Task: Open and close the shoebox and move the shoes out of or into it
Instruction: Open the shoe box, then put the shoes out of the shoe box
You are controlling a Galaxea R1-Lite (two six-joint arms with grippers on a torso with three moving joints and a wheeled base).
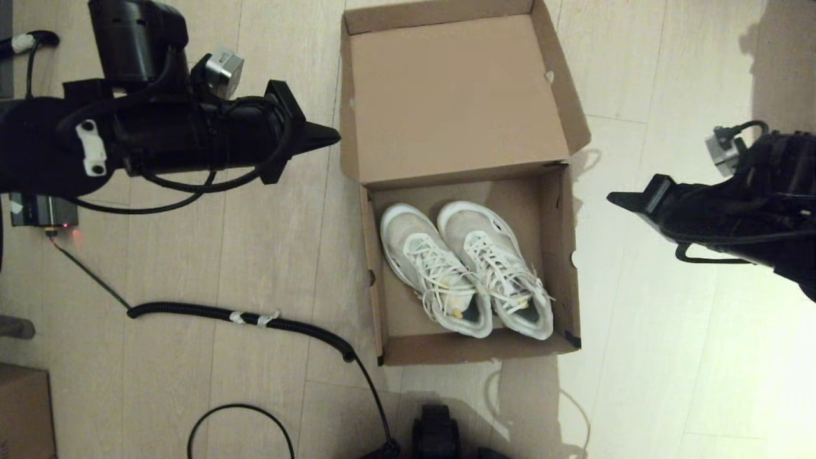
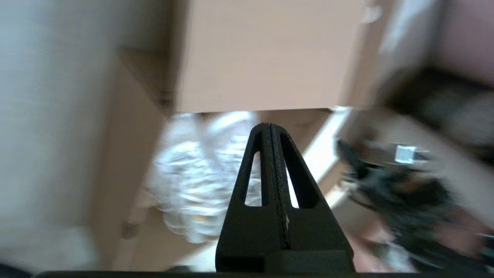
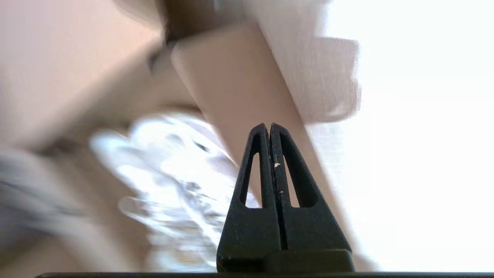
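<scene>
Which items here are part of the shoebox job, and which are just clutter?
Job:
- shoebox, lid open
- shoes, both inside it
- left end effector, shut, left of the lid
- right end effector, shut, right of the box

Clutter:
- black coiled cable on the floor
- small black device
- brown carton

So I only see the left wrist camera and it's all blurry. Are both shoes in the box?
Observer: Yes, both shoes lie side by side in the box, toes toward the raised lid.
Operator: Is my claw touching the box?
Observer: No, the left claw hangs just outside the lid's left edge.
Operator: What's the other claw doing?
Observer: The right claw hangs off the box's right side, shut and holding nothing.
</scene>
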